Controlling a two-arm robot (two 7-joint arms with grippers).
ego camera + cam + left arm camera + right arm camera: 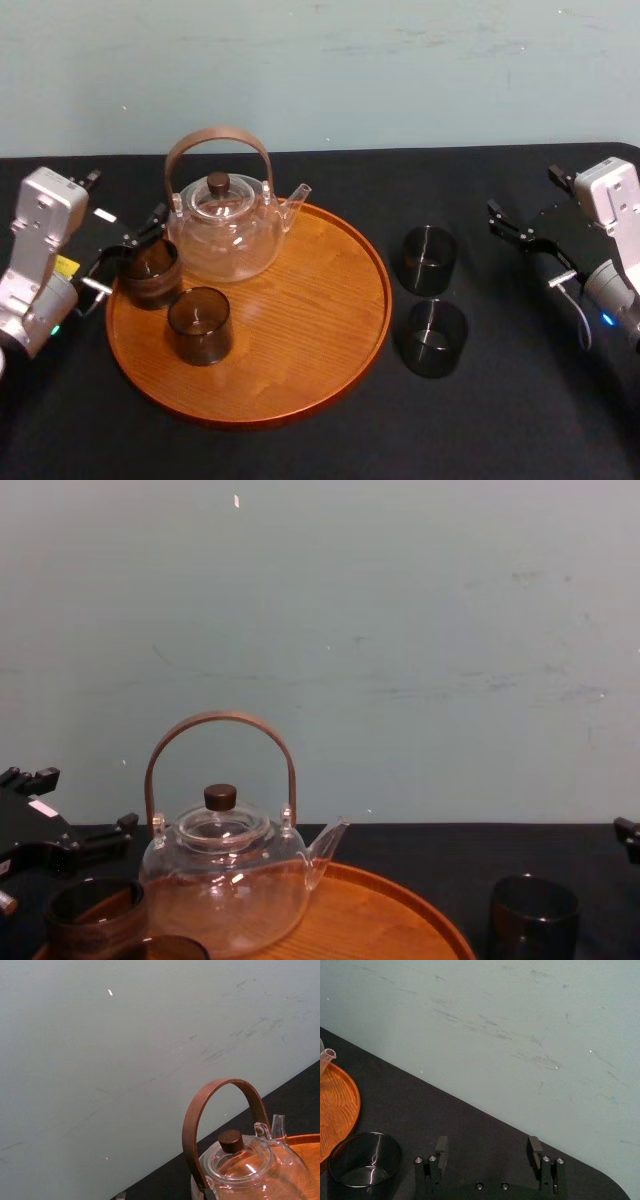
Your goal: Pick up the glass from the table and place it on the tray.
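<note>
Glass (150, 275), smoky brown, short and round, down on left edge of smooth wooden tray (330, 330), beside clear teapot (225, 235). Left hand (133, 255) open near it, holding nothing. Hand still, nothing being placed. Next: lift away gently. Right hand (487, 1149) spread apart over black cloth desk (520, 400), near far glass (428, 260).

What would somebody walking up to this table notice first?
The clear glass teapot with its arched brown handle stands back left on the round wooden tray. The left gripper is at a dark glass on the tray's left edge, a second glass just in front. Two more glasses sit on the black table right of the tray, near the open right gripper.
</note>
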